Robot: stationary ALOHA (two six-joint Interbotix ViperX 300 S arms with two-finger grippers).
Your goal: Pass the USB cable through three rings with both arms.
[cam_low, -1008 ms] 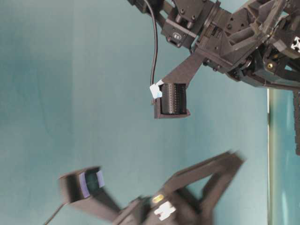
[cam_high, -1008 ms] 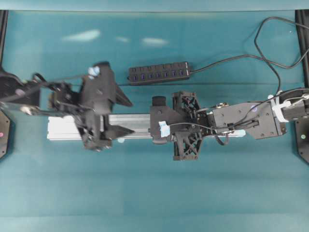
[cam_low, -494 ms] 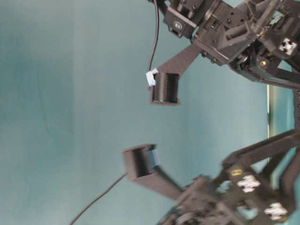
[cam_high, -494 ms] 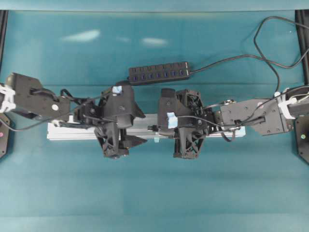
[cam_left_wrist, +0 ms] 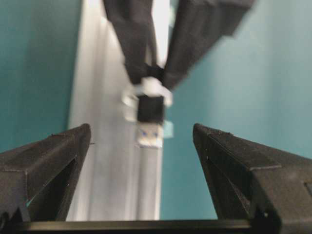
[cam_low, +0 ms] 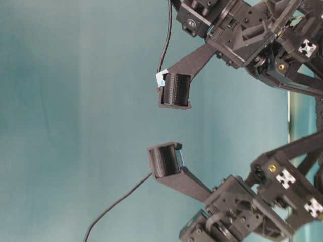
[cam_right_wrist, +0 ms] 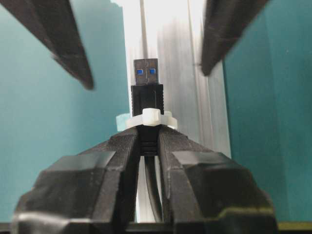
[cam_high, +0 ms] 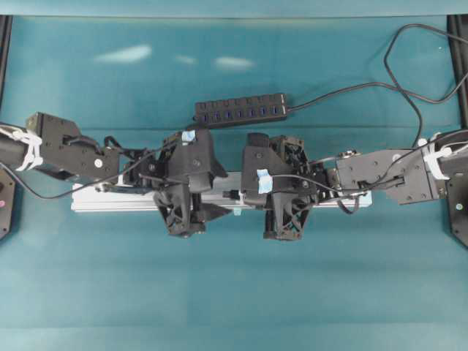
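One plug point(cam_right_wrist: 147, 92) through a ring point(cam_right_wrist: 147, 118), pinched by right jaws, pointing along the rail point(cam_left_wrist: 117, 161) between wide left jaws.

My right claw point(cam_right_wrist: 148, 146) is pinching the black cable point(cam_right_wrist: 146, 105) just behind its plug, whose metal tip with blue inside is poking through a white ring point(cam_right_wrist: 148, 118) above the silver rail point(cam_right_wrist: 170, 58). My left claw point(cam_left_wrist: 146, 146) is gaping wide, facing that tip.
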